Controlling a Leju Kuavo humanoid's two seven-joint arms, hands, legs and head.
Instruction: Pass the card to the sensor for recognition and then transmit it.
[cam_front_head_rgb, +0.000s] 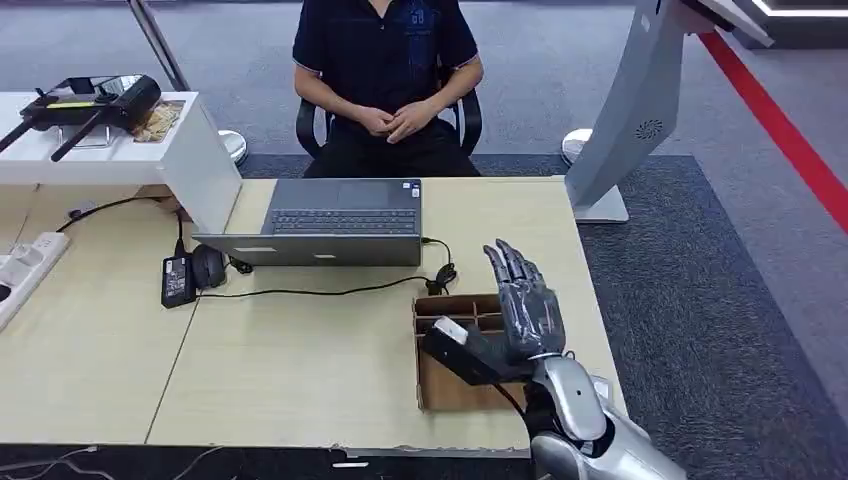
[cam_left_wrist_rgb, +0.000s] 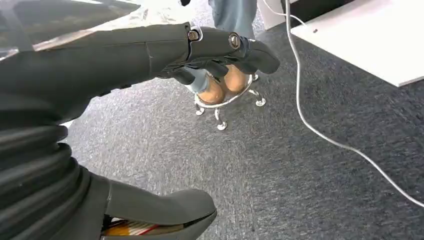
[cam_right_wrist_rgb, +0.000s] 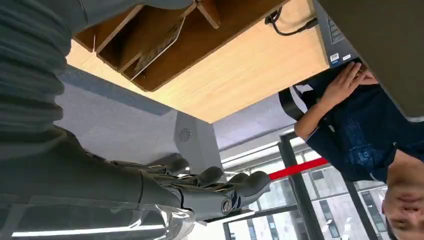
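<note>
- Head view: the right hand (cam_front_head_rgb: 522, 305) stands over the cardboard box (cam_front_head_rgb: 447, 385) near the right end of the tabletop (cam_front_head_rgb: 300, 370), fingers straight and apart, thumb out toward the box's dividers, holding nothing. I cannot pick out the card in the compartments from here. Beyond the box lie a laptop (cam_front_head_rgb: 330, 222) open with its lid up, its black cable (cam_front_head_rgb: 330, 292), and a power adapter (cam_front_head_rgb: 177, 280) beside a mouse (cam_front_head_rgb: 208, 266). A person (cam_front_head_rgb: 385, 80) sits across the tabletop with hands folded, and a grey kiosk stand (cam_front_head_rgb: 625, 120) rises from the floor to the right.
- Left wrist view: the left hand (cam_left_wrist_rgb: 165, 55) hangs over grey carpet (cam_left_wrist_rgb: 300, 180) with fingers extended, holding nothing — open rather than grasping. A white cable (cam_left_wrist_rgb: 320, 135) trails across the floor, and a chair base (cam_left_wrist_rgb: 225, 102) sits under someone's feet.
- Right wrist view: the box's compartments (cam_right_wrist_rgb: 150, 40) show close behind the hand, and a thin flat sheet leaning in one slot (cam_right_wrist_rgb: 160, 42) is probably the card, though I cannot be sure. The right hand's fingers (cam_right_wrist_rgb: 220, 187) point away, released.
- Risks, as I judge them: the slots are narrow, so thick fingers could jam against a divider or shove the light box instead of pinching the card — a thin card could also slip out edgewise. The cable coil just beside the box could snag a sweep toward the person.
</note>
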